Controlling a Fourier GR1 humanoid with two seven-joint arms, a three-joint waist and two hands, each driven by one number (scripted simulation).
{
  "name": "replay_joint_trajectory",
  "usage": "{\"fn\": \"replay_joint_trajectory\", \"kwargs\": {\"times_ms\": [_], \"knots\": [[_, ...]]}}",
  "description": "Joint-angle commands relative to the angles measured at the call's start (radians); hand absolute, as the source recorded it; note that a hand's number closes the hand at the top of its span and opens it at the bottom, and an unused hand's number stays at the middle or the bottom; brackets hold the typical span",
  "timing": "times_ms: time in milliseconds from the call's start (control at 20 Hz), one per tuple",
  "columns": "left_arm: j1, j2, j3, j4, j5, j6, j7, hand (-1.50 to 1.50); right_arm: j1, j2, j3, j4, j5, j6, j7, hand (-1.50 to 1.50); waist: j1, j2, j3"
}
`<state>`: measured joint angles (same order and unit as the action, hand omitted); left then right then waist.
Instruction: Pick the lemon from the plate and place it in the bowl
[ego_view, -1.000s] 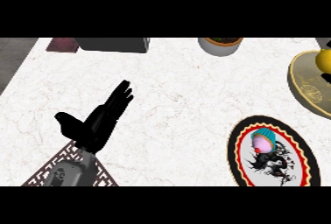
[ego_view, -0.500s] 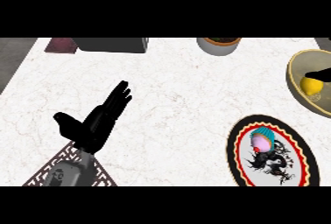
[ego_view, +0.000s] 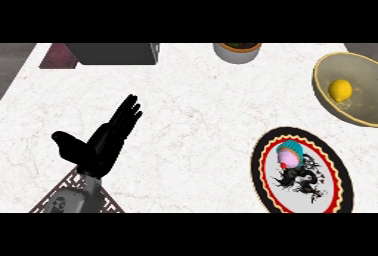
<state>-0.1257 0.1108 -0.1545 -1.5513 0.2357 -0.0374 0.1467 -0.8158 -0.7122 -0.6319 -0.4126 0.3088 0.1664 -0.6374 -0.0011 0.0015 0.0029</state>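
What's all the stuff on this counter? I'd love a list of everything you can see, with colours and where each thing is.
lemon: one, yellow, inside the bowl at the right
bowl: one, tan, far right edge, partly cut off
plate: one, white with black pattern, red and black rim, lower right
cupcake: one, pink with teal wrapper, on the plate's upper part
pot: one, grey with brownish rim, top centre
box: one, dark grey, top left
counter: one, white marble, under everything
left robot hand: one, black, open, fingers straight, lower left
right robot hand: not in view
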Motion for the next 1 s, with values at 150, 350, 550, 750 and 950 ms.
{"fn": "replay_joint_trajectory", "kwargs": {"times_ms": [150,350,550,750,950], "knots": [[0.059,-0.002,0.021,0.024,-0.011,-0.001,-0.071,0.0,0.194,-0.113,-0.137,-0.065,-0.198,0.331,-0.121,-1.5,-0.041,-0.013,-0.004],[0.07,0.0,0.012,-0.043,-0.02,0.03,-0.009,0.0,0.406,-0.095,-0.154,-0.178,-0.249,0.447,-0.217,-1.5,-0.065,-0.022,-0.005],[0.072,0.011,0.032,-0.037,-0.014,0.025,-0.018,0.0,0.605,-0.053,-0.181,-0.279,-0.311,0.521,-0.305,1.5,-0.095,-0.024,-0.004],[0.094,0.014,0.037,-0.067,-0.01,0.038,0.009,0.0,0.804,-0.006,-0.192,-0.401,-0.362,0.561,-0.347,1.5,-0.116,-0.029,-0.005],[0.108,0.025,0.056,-0.056,-0.002,0.033,0.0,0.0,1.029,0.031,-0.179,-0.498,-0.39,0.612,-0.391,1.5,-0.136,-0.028,-0.004]]}}
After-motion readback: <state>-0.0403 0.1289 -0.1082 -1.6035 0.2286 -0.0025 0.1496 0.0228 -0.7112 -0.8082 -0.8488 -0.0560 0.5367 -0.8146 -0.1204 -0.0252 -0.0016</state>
